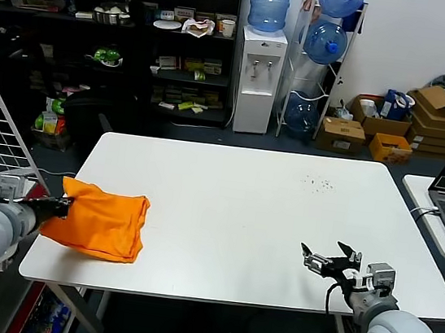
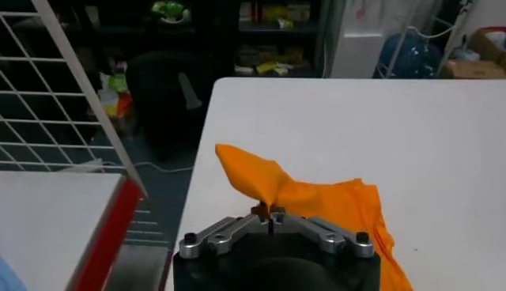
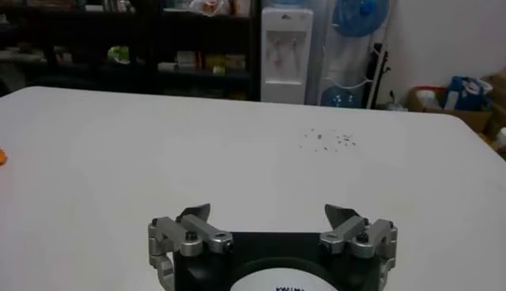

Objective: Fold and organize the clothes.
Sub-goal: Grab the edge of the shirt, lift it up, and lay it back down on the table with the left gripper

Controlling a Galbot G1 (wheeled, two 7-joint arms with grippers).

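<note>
Orange T-shirt [image 1: 100,223] sits bunched at the white table's [image 1: 233,209] near-left corner, part of it over the edge. The left gripper [image 2: 270,212] has its fingers pressed together on a raised peak of the fabric. The right gripper [image 3: 269,225] waits with fingers spread above the near-right tabletop, holding nothing. A thin pinch may slip under pulling, and any drag outward could tip the shirt off the table.

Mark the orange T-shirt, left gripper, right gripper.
orange T-shirt [image 1: 104,223], head view, middle of the folded fabric.
left gripper [image 2: 270,215], left wrist view, shut fingertips pinching the shirt.
right gripper [image 3: 267,215], right wrist view, gap between open fingertips.
</note>
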